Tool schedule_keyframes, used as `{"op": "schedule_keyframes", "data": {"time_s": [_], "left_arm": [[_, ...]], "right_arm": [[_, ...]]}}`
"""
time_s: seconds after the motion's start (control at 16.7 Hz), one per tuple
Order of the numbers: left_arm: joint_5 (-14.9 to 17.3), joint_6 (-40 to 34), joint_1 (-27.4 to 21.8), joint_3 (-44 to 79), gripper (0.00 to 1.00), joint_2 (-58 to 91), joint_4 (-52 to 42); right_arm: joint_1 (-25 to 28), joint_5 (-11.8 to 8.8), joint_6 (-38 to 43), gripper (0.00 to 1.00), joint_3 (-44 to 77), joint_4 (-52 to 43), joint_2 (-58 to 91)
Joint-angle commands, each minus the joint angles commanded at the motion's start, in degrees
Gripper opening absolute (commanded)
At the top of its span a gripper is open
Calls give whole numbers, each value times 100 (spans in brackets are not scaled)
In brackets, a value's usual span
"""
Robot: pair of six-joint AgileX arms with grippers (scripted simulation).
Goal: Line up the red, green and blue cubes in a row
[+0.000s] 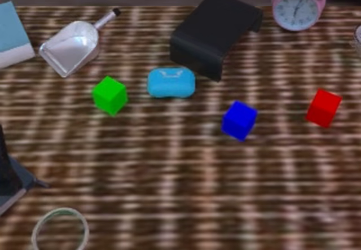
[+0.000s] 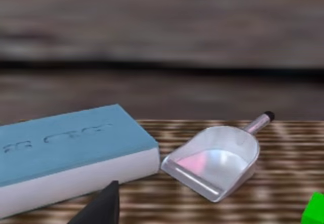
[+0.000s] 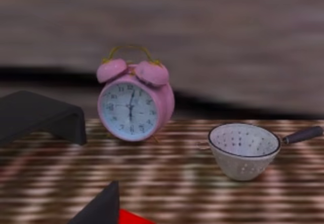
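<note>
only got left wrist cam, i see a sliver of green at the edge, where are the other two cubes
Observer: In the top view, the blue cube sits near the middle of the table, and the red cube is far to the right.
Operator: anything between green and blue
Observer: Yes, a light-blue soap bar lies just right of the green cube, slightly farther back.
Operator: are they in a row already
Observer: Not neatly. The blue cube sits nearer the front edge than the green and red ones.

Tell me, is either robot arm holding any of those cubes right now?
No. The green cube, blue cube and red cube all sit free on the table, no gripper touching them.
</note>
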Motion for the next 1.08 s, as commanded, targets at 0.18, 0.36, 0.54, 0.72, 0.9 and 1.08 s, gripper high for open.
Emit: {"op": "schedule_keyframes", "data": {"time_s": [0.18, 0.36, 0.54, 0.72, 0.9, 1.08], "left_arm": [[0, 0, 0, 0, 100, 0, 0], [0, 0, 0, 0, 100, 0, 0], [0, 0, 0, 0, 100, 0, 0], [0, 0, 0, 0, 100, 0, 0], [0, 0, 0, 0, 100, 0, 0], [0, 0, 0, 0, 100, 0, 0]], "right_arm": [[0, 4, -28, 100, 56, -31, 57], [23, 25, -282, 100, 582, -337, 594], [95, 32, -753, 100, 1565, -953, 1678], [207, 29, -1380, 100, 2850, -1830, 3247], [341, 23, -2104, 100, 4318, -2887, 5142], [478, 18, -2861, 100, 5865, -4012, 7155]]}}
